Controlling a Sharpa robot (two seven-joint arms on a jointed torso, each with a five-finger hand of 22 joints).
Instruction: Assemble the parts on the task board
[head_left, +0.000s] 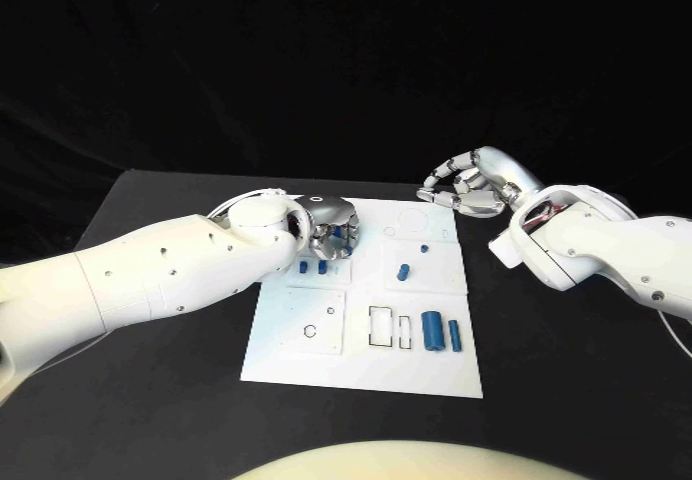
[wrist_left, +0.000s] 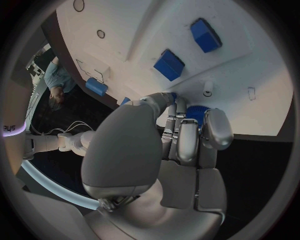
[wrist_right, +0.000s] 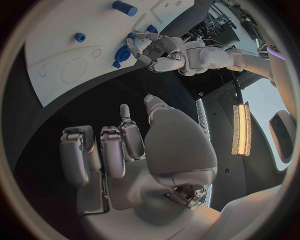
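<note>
Over the task board (head_left: 361, 375) far-left corner, the left hand (head_left: 326, 228) curls fingers round a blue part (wrist_left: 195, 112), prob. to seat it w/ a firm grip, while the right hand (head_left: 464, 184) hovers off the far-right edge, fingers loosely curled, holding nothing.

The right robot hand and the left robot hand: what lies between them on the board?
In the head view, between the right robot hand and the left robot hand lies bare white task board with outline marks, no blue part.
</note>
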